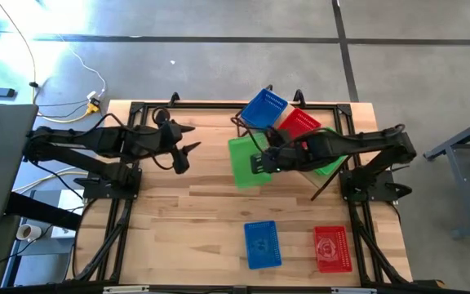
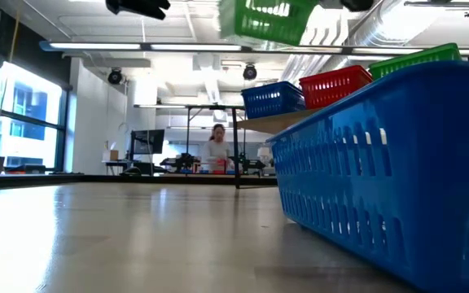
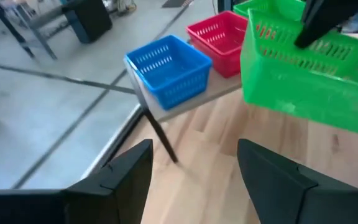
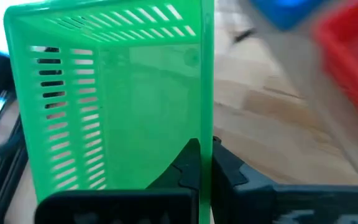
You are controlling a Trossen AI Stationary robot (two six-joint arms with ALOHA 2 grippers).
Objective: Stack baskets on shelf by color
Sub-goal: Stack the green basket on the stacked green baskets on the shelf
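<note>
1. We see the right gripper (image 1: 261,160) reaching in over the middle of the large light-wood tabletop (image 1: 194,212), its two dark fingers (image 4: 188,165) clamped on one side wall of a green perforated plastic basket (image 1: 247,162).
2. This held green basket (image 4: 104,99) hangs in the air, tilted, clear of the tabletop; in the low view it shows high up, above the level of the shelf.
3. The long light-wood shelf plank on its thin black frame (image 3: 185,102) stands at the far edge of the table, set at an angle.
4. On the shelf we count a blue perforated plastic basket (image 1: 265,109) at one end, a red perforated plastic basket (image 1: 299,124) just beside it, and a second green perforated basket (image 2: 418,59) next to the red one, partly hidden under the right arm in the high view.
5. The held green basket hangs just beside the shelf, near the shelf's blue basket.
6. Two more baskets sit on the tabletop near its front edge: a second blue one (image 1: 262,244) and a second red one (image 1: 332,248), side by side and apart.
7. The left gripper (image 1: 188,140) hovers over the left part of the table, its fingers (image 3: 126,174) spread apart and holding nothing.
8. Far across the room a person (image 2: 216,150) is at a desk.
</note>
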